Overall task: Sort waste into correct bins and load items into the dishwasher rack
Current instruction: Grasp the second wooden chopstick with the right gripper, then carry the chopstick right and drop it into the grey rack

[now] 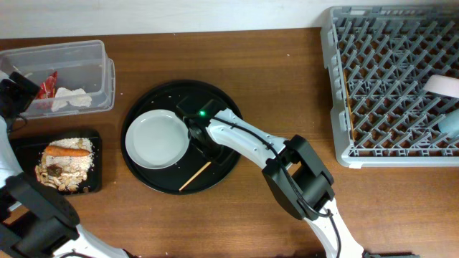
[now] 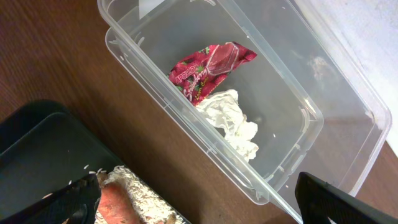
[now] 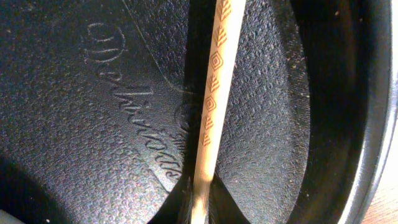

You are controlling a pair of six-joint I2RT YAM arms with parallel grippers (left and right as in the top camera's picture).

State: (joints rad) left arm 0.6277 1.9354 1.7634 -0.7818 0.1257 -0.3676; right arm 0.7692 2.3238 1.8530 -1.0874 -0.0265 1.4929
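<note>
My right gripper (image 1: 199,138) is down on the round black tray (image 1: 222,107) beside the white plate (image 1: 156,138). Its fingers are closed around a thin wooden chopstick (image 3: 214,106), which also shows in the overhead view (image 1: 195,175). My left gripper (image 2: 199,205) is open and empty, hovering between the clear tub (image 2: 311,118) and the shallow black tray (image 2: 43,155). The tub holds a red wrapper (image 2: 208,68) and a white tissue (image 2: 233,121). The black tray holds rice crumbs (image 1: 72,163), a carrot (image 1: 68,151) and dark scraps. The white bowl (image 1: 445,86) and light-blue cup (image 1: 450,122) sit in the grey rack (image 1: 387,79).
The rack fills the right back of the table. The clear tub (image 1: 93,50) and shallow black tray (image 1: 21,143) stand at the left edge, one behind the other. Bare brown tabletop lies between the round tray and the rack.
</note>
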